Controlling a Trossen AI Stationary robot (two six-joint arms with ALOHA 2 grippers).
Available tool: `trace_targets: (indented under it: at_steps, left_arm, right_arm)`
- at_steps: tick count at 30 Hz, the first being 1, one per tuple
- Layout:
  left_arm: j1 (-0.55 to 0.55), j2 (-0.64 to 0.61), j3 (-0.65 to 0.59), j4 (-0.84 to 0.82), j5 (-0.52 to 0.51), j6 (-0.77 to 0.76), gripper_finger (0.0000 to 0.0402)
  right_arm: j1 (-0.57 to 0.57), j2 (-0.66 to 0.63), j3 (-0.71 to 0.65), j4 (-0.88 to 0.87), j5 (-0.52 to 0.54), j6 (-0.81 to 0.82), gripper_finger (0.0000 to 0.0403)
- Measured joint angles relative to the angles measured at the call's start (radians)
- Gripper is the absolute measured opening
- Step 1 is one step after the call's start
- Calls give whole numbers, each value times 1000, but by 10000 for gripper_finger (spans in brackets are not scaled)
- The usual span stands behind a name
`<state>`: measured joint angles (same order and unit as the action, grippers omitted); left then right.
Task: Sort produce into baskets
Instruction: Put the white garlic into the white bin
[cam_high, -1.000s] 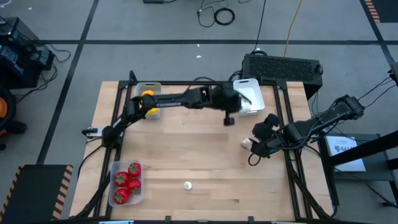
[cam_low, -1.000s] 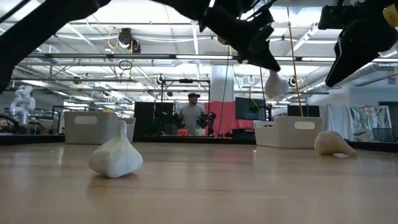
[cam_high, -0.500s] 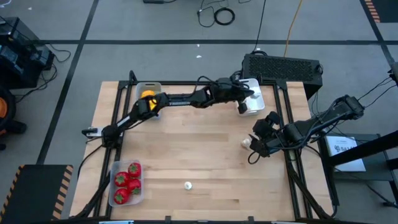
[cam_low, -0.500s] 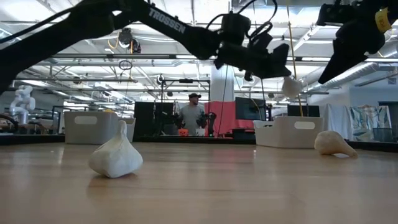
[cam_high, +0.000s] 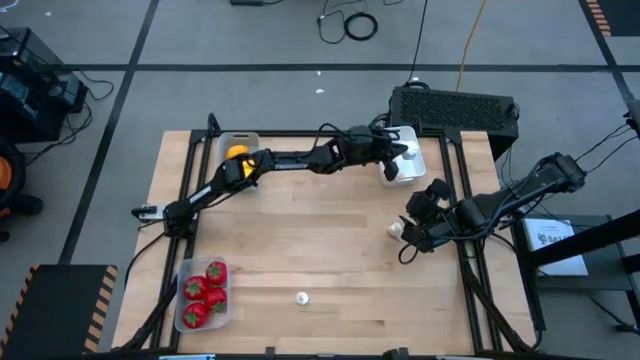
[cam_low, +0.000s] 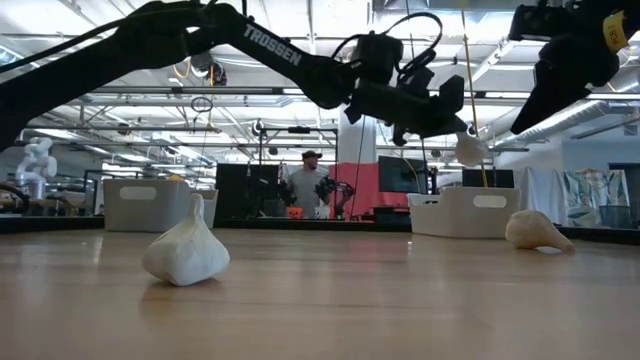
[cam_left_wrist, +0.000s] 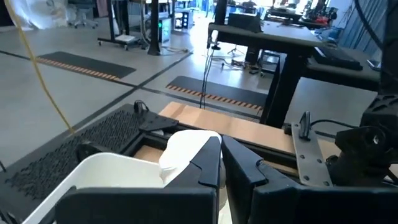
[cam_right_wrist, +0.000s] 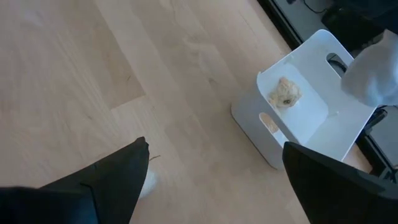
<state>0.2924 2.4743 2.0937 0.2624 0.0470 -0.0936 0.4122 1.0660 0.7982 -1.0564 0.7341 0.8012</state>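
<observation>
Over the far right corner of the table, the left gripper hangs directly above the white basket, fingers pinched on a garlic bulb, so the drop is straight down. Nearer, the right gripper hovers with fingers spread wide over another bulb lying just at its left on the wood.

White basket is sitting far right, one garlic bulb lying inside, another hanging above it. Grey basket far left is holding lemons. Clear basket near left is cradling red pieces. Two bulbs are lying loose: near-centre and right.
</observation>
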Motion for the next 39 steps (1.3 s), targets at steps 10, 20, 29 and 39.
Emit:
trace_targets:
  at_steps: [10,20,29,39]
  left_arm:
    - [2,-1,0,-13,-72,20,42]
    - [2,-1,0,-19,-76,-32,153]
    - [0,-31,56,-330,-59,-32,163]
    - [-12,-156,153,-1078,-2,7,163]
  right_arm:
    - [0,0,0,30,0,-33,357]
    - [0,0,0,36,-1,-36,357]
    - [0,0,0,36,-3,-36,357]
    - [0,0,0,93,-7,-38,357]
